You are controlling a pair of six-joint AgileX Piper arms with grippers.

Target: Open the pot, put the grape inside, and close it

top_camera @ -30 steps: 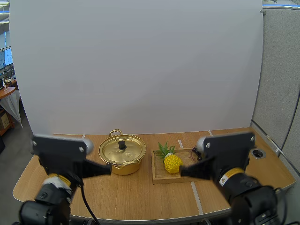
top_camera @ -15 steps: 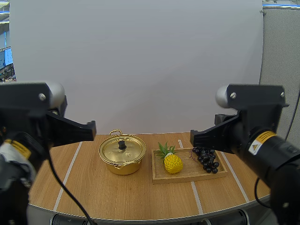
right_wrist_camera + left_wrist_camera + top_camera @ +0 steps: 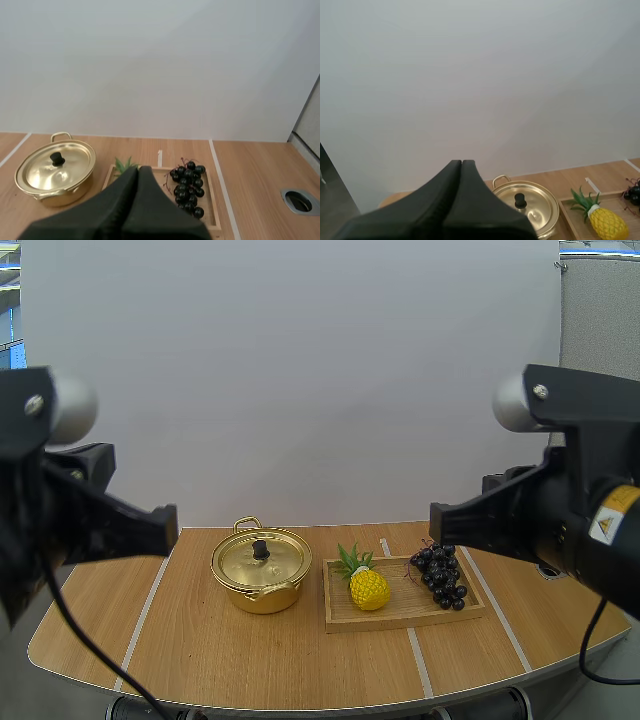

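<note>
Left end effector point(image 3: 461, 162), right end effector point(image 3: 138, 169), both closed empty, right hiding pineapple point(image 3: 121, 164) (leaves peek out).

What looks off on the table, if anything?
Nothing stands out. The pot sits upright with its lid seated; the grapes and a pineapple lie on the wooden tray beside it, nothing spilled. Left gripper and right gripper are both shut on nothing.

The wooden table point(image 3: 250, 660) holds a gold pot point(image 3: 261, 568) with its lid point(image 3: 262, 558) on. A wooden tray point(image 3: 405, 608) lies just beside the pot, on its right side.
</note>
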